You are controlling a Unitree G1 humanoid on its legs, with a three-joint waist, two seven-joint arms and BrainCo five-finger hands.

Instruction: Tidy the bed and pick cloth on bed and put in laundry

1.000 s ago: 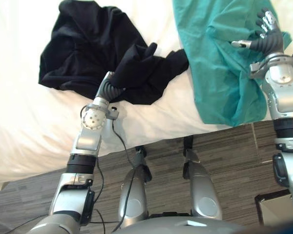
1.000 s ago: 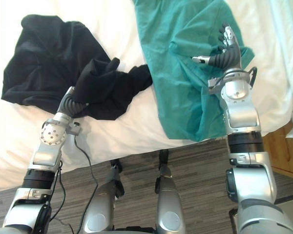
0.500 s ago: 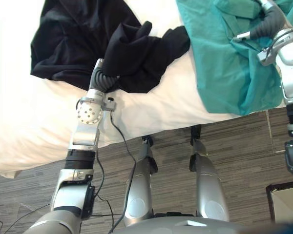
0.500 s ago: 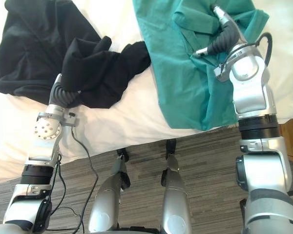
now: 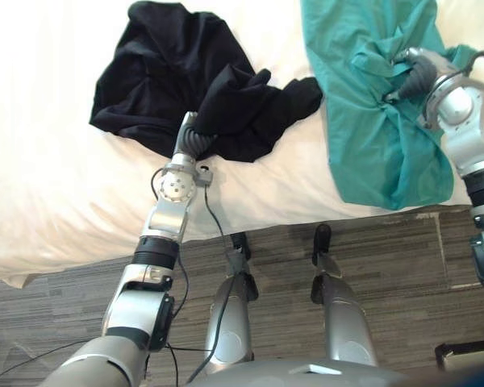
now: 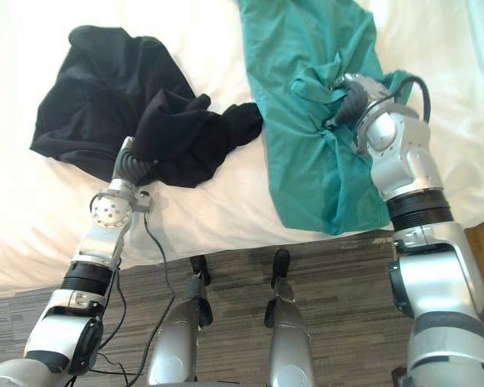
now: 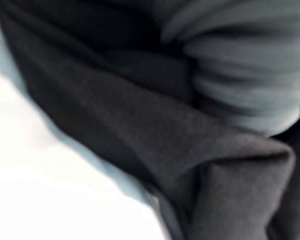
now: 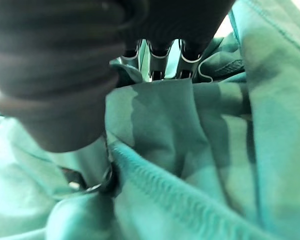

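At 1 o'clock on bed (image 5: 64, 161), pinching teal cloth (image 5: 371, 145) in right hand (image 5: 415, 74), with left hand (image 5: 191, 142) buried in black cloth (image 5: 169, 64) at 11, grip unreadable. Gather more folds before lifting.

Black cloth (image 5: 169, 72) is covering the front of the left hand (image 5: 192, 141) at 10 o'clock. Bunched teal cloth (image 5: 371, 137) is folding over the curled fingers of the right hand (image 5: 419, 76) at 2 o'clock, and is running off the 12 o'clock edge.
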